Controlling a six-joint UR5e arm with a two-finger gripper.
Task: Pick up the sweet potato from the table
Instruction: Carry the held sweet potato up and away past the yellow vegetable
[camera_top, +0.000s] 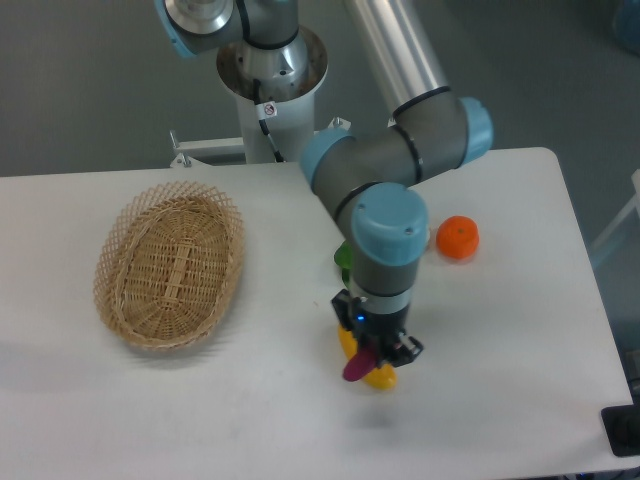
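Hand (378, 352) clamped on one sweet potato (355, 365); one yellow vegetable (377, 377), one orange (457, 238), one basket (170, 264).

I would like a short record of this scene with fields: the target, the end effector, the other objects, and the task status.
target: sweet potato, magenta, at the end effector tips, beside a yellow vegetable
end effector: pointing down over the target; shut on it
other objects: wicker basket on the left, nothing seen inside; orange fruit on the right; green item mostly hidden behind the arm
surface: white table
status: the target is held and lifted
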